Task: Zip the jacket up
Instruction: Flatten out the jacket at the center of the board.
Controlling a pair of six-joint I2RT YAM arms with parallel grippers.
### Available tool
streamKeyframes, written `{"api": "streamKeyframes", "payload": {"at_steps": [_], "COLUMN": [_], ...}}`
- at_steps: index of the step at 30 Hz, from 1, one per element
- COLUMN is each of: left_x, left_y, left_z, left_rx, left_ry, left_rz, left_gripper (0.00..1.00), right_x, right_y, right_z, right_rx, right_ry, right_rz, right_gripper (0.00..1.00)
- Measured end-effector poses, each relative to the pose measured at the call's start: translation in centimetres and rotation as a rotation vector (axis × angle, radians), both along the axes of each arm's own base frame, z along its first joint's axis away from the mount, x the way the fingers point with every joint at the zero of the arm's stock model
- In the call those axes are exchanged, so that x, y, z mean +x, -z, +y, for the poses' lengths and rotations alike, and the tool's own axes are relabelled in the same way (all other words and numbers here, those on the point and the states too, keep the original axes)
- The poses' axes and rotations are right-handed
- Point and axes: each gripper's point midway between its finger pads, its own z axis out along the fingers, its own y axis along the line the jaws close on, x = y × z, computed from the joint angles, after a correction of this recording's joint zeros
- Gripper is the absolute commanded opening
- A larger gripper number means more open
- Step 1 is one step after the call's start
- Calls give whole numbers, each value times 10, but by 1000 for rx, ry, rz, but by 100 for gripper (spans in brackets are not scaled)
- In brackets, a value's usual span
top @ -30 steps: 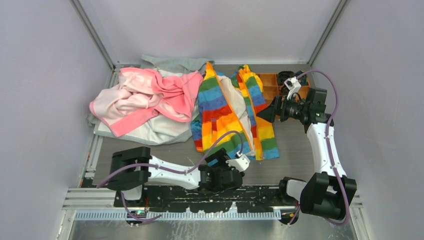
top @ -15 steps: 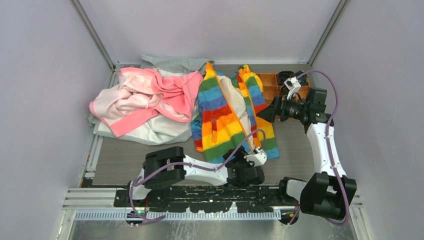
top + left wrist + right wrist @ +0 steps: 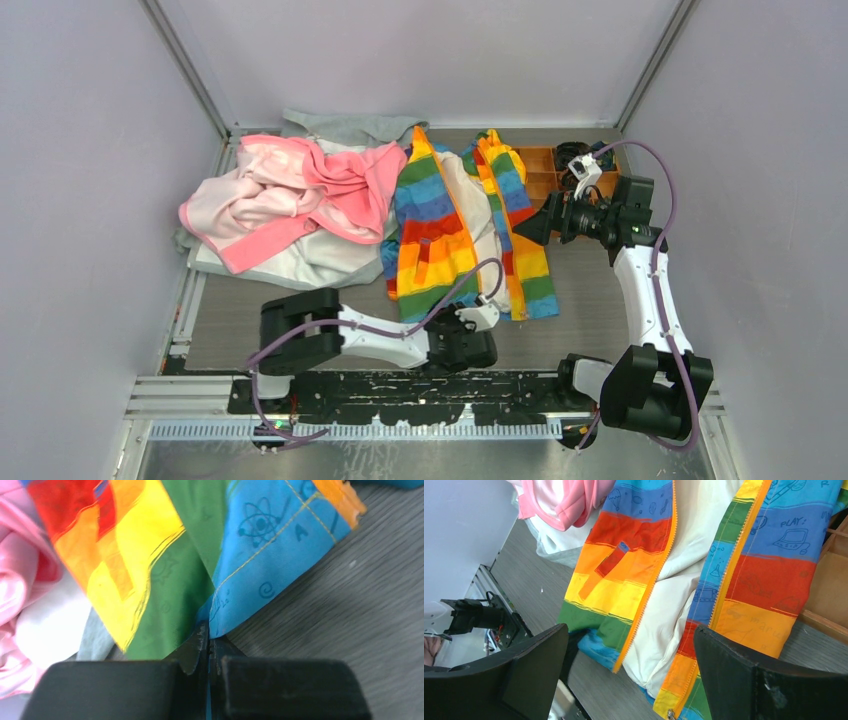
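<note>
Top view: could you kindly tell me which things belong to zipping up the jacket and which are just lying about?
Job in hand: the jacket; left gripper, shut on its bottom hem; right gripper, open near it.
Lying about: pink garment; grey garment; orange tray.

The jacket (image 3: 445, 220) lies unzipped beside a pink garment (image 3: 300, 190) — left arm (image 3: 385, 342) at its near hem.

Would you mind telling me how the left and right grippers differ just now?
The left gripper is shut, pinching the rainbow-striped jacket's blue-green hem; the right gripper is wide open, holding nothing. The left sits low at the near hem; the right hovers over the opposite panel. Both have black fingers.
</note>
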Motion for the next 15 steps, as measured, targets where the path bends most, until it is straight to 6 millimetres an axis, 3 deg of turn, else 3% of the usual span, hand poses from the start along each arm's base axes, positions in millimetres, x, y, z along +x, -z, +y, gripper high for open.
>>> {"api": "streamKeyframes", "payload": {"at_steps": [8, 15], "left_x": [-10, -22], "left_y": [-43, -28], "left_z": [40, 59], "left_rx": [-75, -49], "left_ry": [42, 86], "left_rz": [25, 102], "left_gripper": [0, 0], "right_x": [0, 0], "right_y": [0, 0], "right_z": [0, 0], "right_rx": [0, 1], "right_ry": [-1, -1], "right_rz": [0, 0], "right_gripper": [100, 100]}}
